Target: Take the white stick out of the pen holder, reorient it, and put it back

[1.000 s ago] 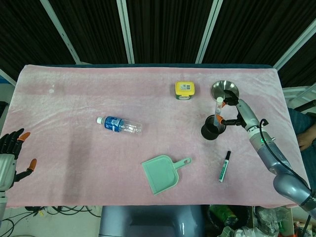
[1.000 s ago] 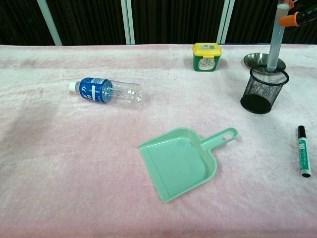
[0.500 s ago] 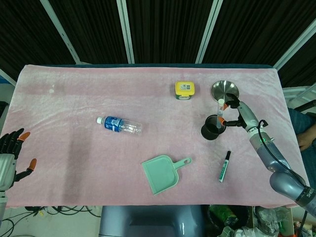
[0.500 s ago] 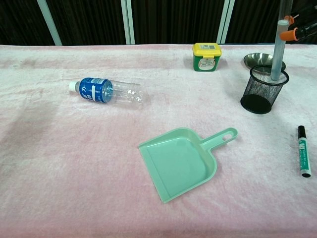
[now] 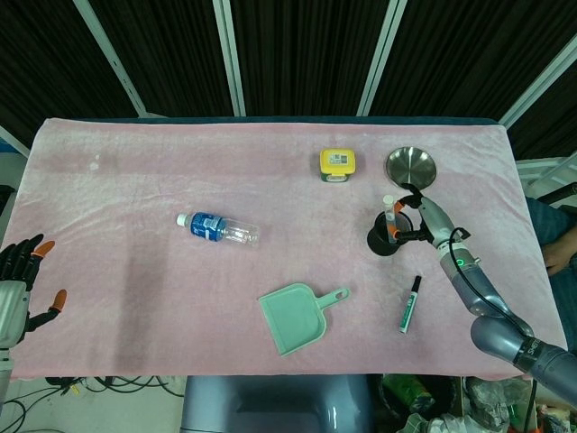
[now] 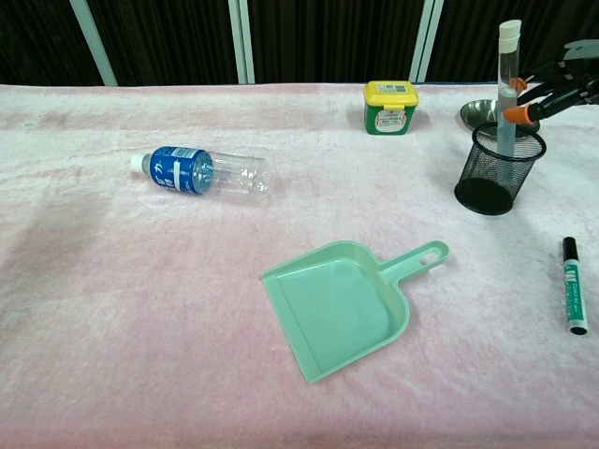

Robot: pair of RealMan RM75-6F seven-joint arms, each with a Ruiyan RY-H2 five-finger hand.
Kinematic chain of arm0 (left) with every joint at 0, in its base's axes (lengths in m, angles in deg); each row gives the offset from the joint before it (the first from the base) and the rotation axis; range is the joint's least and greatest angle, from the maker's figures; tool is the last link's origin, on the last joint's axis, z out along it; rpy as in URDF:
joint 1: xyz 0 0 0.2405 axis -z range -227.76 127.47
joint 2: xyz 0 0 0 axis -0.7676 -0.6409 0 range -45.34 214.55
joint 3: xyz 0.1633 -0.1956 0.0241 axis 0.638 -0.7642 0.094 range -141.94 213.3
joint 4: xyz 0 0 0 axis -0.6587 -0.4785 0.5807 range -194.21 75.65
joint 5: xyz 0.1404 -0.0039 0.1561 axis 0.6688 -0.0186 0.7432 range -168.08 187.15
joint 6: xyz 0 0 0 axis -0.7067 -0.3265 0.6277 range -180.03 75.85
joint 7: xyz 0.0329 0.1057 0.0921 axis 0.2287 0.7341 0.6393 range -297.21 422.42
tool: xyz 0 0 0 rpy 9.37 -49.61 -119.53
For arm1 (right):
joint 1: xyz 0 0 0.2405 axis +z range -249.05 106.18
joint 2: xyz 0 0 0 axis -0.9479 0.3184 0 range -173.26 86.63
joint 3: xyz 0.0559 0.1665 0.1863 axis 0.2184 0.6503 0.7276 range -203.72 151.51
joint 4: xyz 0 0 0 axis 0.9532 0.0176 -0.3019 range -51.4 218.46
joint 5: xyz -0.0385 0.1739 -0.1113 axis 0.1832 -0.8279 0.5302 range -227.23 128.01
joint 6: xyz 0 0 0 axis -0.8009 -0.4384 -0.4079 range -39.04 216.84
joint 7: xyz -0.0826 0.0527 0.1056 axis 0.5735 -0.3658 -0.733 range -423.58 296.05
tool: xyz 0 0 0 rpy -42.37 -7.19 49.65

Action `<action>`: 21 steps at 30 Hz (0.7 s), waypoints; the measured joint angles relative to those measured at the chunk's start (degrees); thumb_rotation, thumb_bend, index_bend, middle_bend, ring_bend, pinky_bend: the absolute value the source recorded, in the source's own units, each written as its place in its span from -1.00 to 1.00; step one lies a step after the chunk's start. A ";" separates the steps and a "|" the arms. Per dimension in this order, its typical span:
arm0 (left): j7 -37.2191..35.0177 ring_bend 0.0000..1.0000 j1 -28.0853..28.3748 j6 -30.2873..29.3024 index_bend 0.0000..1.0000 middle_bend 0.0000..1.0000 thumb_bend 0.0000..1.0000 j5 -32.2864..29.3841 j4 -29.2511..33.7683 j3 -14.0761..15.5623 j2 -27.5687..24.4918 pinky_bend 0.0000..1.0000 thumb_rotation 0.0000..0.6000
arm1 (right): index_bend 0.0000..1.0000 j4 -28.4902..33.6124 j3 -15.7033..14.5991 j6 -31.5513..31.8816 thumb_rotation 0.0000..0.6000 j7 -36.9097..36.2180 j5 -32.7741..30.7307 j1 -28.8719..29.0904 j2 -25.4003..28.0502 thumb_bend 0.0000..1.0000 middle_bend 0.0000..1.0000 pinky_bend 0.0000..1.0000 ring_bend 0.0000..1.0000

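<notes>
White stick (image 6: 506, 89) stands nearly upright in the black mesh pen holder (image 6: 499, 168), its long axis vertical. To its right, touching it, the right hand's (image 6: 562, 84) fingers (image 6: 520, 114) pinch it; the far-off left hand (image 5: 20, 287) hangs spread and empty.

Right hand (image 5: 416, 219) black with orange fingertips, grey metal forearm behind it, small green light and thin black cable near the wrist, left hand (image 5: 20, 287) black, orange-tipped, silver-grey wrist
</notes>
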 measured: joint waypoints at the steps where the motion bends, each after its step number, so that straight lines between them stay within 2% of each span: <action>1: 0.01 -1.00 0.01 0.02 -0.77 -0.91 -0.25 -0.02 0.01 0.00 -0.01 -0.98 1.00 | 0.43 -0.21 -0.39 0.13 1.00 -0.30 0.16 0.21 -0.16 -0.33 -0.91 -0.67 -0.72; 21: -0.14 -1.00 0.04 -0.09 -0.80 -0.91 -0.25 -0.25 0.03 -0.25 -0.03 -0.98 1.00 | 0.43 -3.85 -5.03 0.63 1.00 -2.97 0.33 2.79 -1.40 -0.33 -0.91 -0.67 -0.72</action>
